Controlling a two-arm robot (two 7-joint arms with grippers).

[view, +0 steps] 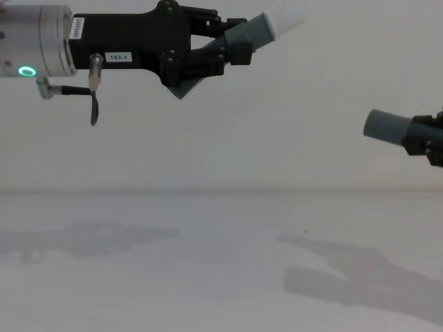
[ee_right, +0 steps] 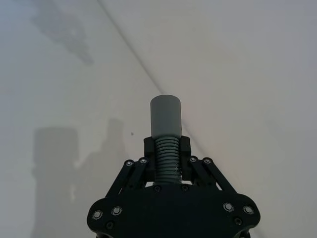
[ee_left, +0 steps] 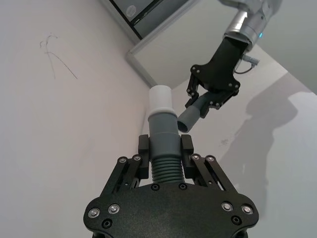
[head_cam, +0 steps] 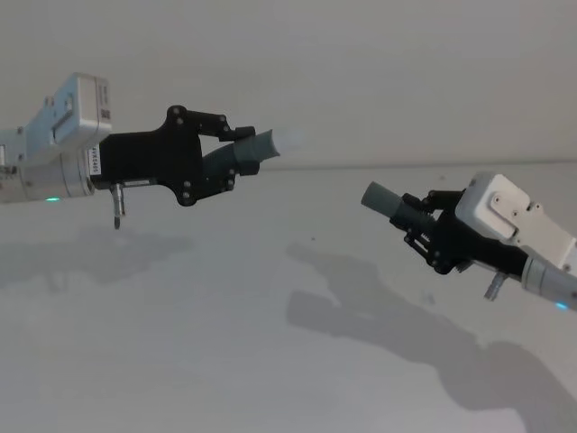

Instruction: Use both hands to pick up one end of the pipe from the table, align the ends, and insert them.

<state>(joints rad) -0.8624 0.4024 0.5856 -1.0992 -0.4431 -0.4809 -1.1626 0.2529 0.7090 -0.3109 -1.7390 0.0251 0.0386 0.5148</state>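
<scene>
The pipe is hanging in two pieces above the table: the left gripper is clamping the white-tipped piece, the right gripper is clamping the socket piece, well apart. The likely failure is a jam or a piece twisting in its grip, since the two axes are angling differently. The chest view is showing the height mismatch; the left wrist view is showing the white tip near the socket mouth.
</scene>
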